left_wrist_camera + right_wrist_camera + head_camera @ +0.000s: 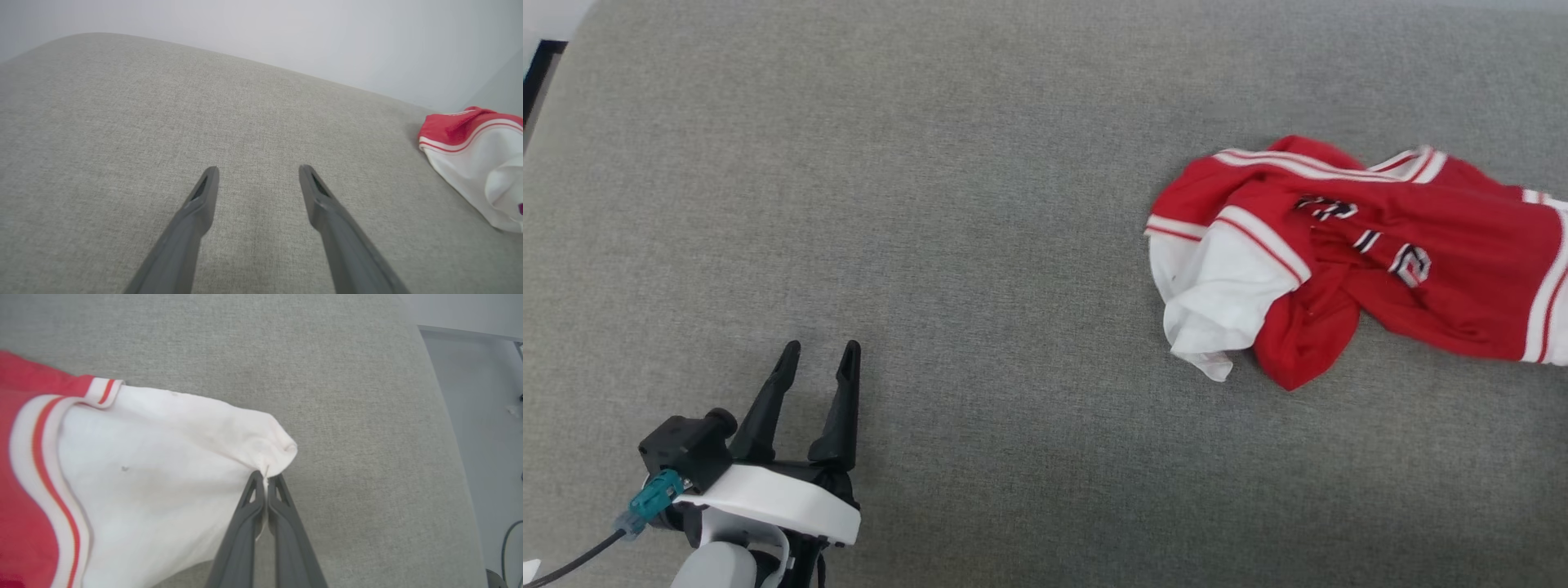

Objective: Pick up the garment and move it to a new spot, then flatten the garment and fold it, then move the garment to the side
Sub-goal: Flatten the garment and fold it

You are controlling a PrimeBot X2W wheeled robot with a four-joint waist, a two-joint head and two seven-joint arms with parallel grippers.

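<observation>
Garment (1445,286) crumpled; wrist view reveals right gripper (267,477) pinching its sleeve — left gripper (821,349) spread, empty.

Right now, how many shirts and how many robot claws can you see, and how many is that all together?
Shirts: 1, the red-and-white shirt, lying crumpled.
Claws: 2, the left claw, open and holding nothing, and the right claw, shut on the shirt's white sleeve.
Total: 3
</observation>
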